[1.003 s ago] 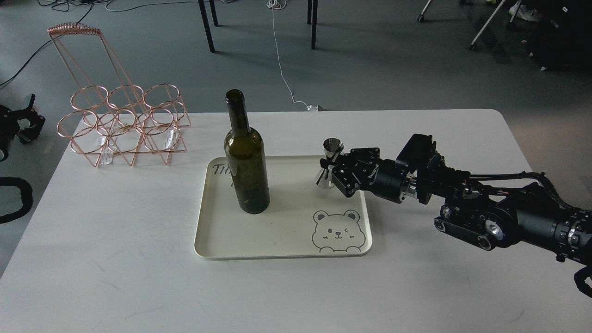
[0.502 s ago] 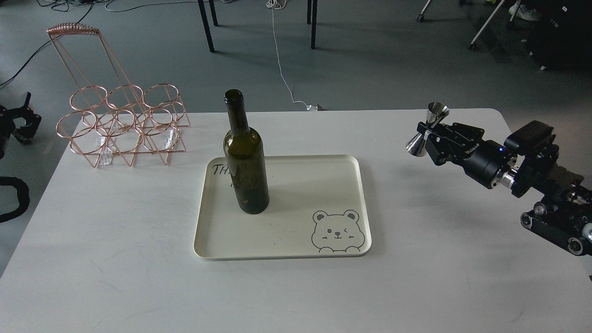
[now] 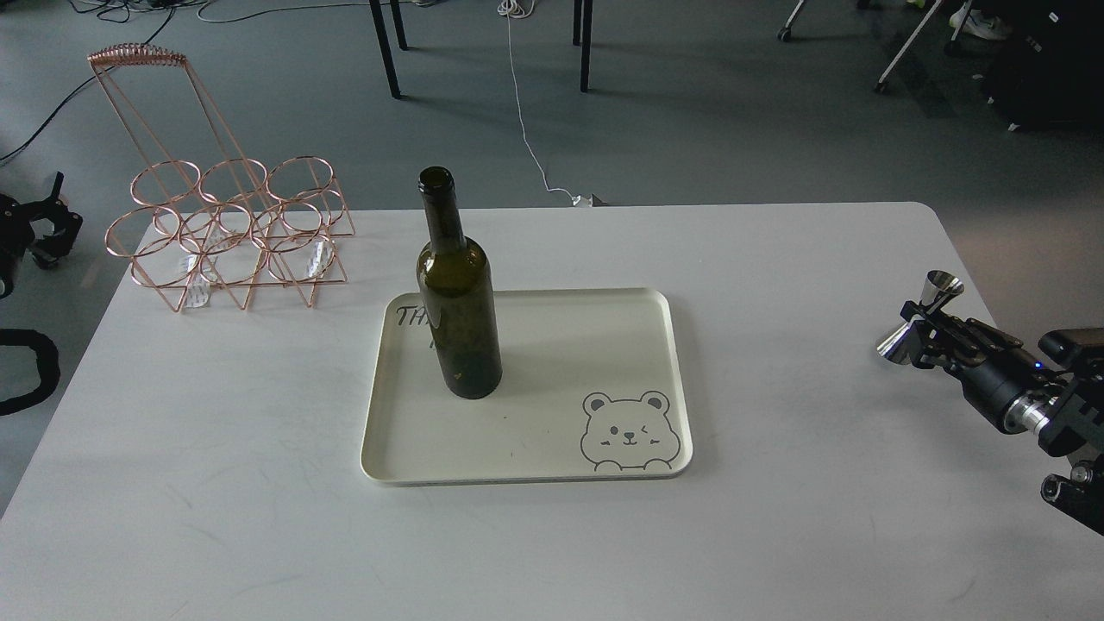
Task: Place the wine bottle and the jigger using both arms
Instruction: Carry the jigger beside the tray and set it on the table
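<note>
A white table [image 3: 216, 483] stood on grey flooring, with a copper wire rack [image 3: 228, 233] at its far left. The wine bottle [image 3: 458, 293] stood upright on the cream tray [image 3: 535, 448], neck pointing straight up. The right gripper [image 3: 925, 326] was clamped on the waist of the jigger [image 3: 918, 317], tilted near the table's right edge, well apart from the tray. The left gripper [image 3: 39, 226] sat off the table's left side, its fingers apparently apart; that arm was probably the nearer one to the bottle.
</note>
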Robot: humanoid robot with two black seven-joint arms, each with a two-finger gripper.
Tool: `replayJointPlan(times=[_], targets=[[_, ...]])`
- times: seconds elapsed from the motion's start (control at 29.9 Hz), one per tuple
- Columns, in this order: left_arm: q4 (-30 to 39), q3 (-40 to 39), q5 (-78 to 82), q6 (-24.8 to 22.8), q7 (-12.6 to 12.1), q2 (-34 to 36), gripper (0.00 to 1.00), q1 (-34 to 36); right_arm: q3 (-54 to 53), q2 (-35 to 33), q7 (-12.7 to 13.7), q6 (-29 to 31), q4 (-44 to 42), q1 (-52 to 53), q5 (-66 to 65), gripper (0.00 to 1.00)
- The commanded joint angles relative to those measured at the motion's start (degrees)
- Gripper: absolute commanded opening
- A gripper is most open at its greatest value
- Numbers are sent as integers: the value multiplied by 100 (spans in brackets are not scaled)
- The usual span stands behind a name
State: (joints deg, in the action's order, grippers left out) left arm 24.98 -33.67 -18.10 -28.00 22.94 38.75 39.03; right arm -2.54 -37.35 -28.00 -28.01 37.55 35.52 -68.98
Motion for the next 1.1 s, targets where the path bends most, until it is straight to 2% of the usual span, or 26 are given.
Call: replayJointPlan(times=[0.0, 0.4, 0.5, 0.74, 0.94, 1.07], targets=[[-2, 1, 0, 0, 0, 1, 99, -1, 16, 131, 0, 1, -187, -18, 7, 8], [-2, 1, 0, 0, 0, 45, 99, -1, 25, 368, 0, 1, -293, 43, 7, 14], [-2, 1, 0, 0, 0, 36, 99, -1, 16, 377, 0, 1, -266, 52, 7, 24], [6, 1, 0, 0, 0, 27, 99, -1, 25, 377, 0, 1, -214, 25, 7, 36], [-2, 1, 0, 0, 0, 18, 99, -1, 25, 289, 0, 1, 313, 8, 7, 65], [-2, 1, 0, 0, 0, 27, 99, -1, 16, 193, 0, 1, 516, 34, 7, 75]])
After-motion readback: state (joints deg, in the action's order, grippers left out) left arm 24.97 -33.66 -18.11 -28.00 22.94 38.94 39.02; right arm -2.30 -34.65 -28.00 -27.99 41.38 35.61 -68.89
